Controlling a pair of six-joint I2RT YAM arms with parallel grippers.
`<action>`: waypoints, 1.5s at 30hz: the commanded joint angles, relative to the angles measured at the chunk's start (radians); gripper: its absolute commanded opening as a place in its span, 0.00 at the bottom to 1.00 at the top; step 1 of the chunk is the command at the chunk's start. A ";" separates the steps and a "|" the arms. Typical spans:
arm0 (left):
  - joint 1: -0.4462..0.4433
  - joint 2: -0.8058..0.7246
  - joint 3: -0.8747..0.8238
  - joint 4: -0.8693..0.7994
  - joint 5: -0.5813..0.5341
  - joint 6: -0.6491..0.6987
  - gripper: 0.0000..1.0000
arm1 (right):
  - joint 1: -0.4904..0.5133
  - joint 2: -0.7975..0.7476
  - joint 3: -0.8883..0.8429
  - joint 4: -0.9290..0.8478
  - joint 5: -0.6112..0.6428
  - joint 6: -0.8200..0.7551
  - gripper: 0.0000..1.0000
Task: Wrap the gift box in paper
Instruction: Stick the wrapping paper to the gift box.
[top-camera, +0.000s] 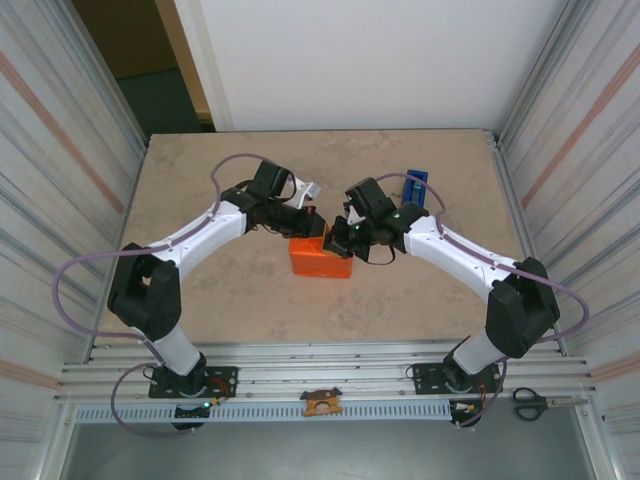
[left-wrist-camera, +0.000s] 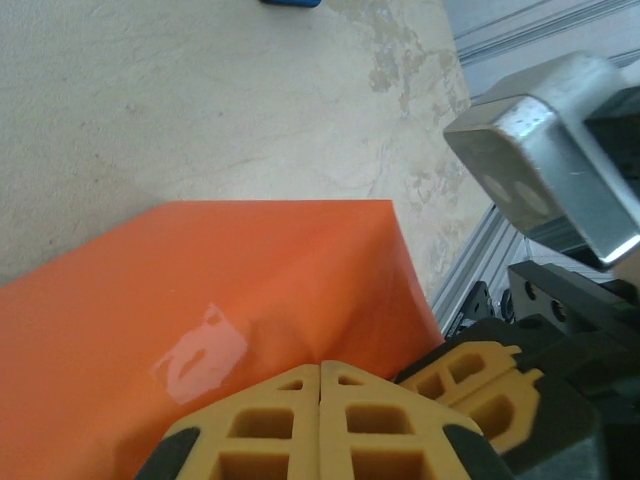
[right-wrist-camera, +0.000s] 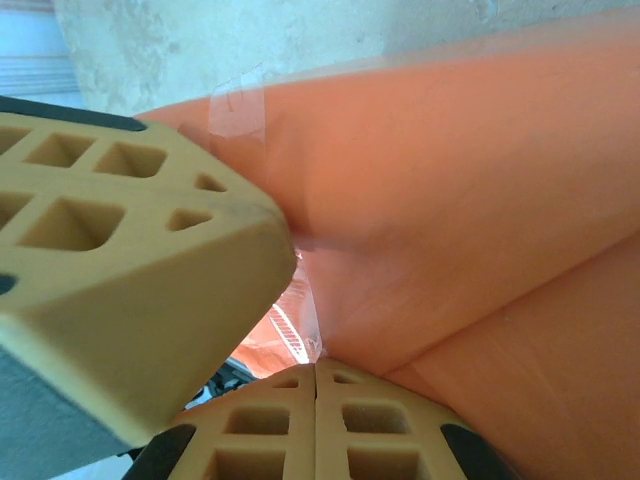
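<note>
Observation from the remote station, one moment.

1. Work piece. The paper (top-camera: 320, 260) is folded into an orange block that sits near the middle of the table (top-camera: 220, 300), slightly to the near side, between the two arms. The gift box is covered by the wrapping, so I cannot inspect its surface. The top face of the block is smooth, with a glossy highlight in the left wrist view. Its far-right corner is folded to a clean edge.

2. Left gripper (left-wrist-camera: 320, 368). The two yellow fingers are pressed together with no gap between them. Their tips rest against the top face of the paper at the block's far edge. I cannot tell whether any paper is caught between them.

3. Right gripper (right-wrist-camera: 317, 362). The fingers are likewise closed flat against each other, with the tips at a crease where two flaps of paper meet. I cannot confirm that a fold is pinched between them. One finger of the left gripper lies just beside, touching or nearly touching the same flap.

4. Seam. A strip of clear tape (right-wrist-camera: 236, 102) is stuck across one paper edge. Below it a small opening remains between the flaps, showing a lighter interior.

5. Surroundings. A blue tape dispenser (top-camera: 415, 186) stands on the far right of the table, apart from the block. Scissors (top-camera: 530, 403) lie on the near rail, at the right.
</note>
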 joint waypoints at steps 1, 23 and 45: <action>-0.015 0.012 -0.046 -0.048 -0.024 0.044 0.05 | -0.007 0.015 -0.035 -0.062 0.044 0.012 0.00; -0.039 0.088 -0.112 -0.059 -0.115 0.070 0.00 | -0.005 -0.025 0.109 0.057 0.006 0.050 0.29; -0.041 0.060 -0.116 -0.030 -0.082 0.058 0.00 | -0.004 -0.116 0.001 0.063 0.062 -0.029 0.00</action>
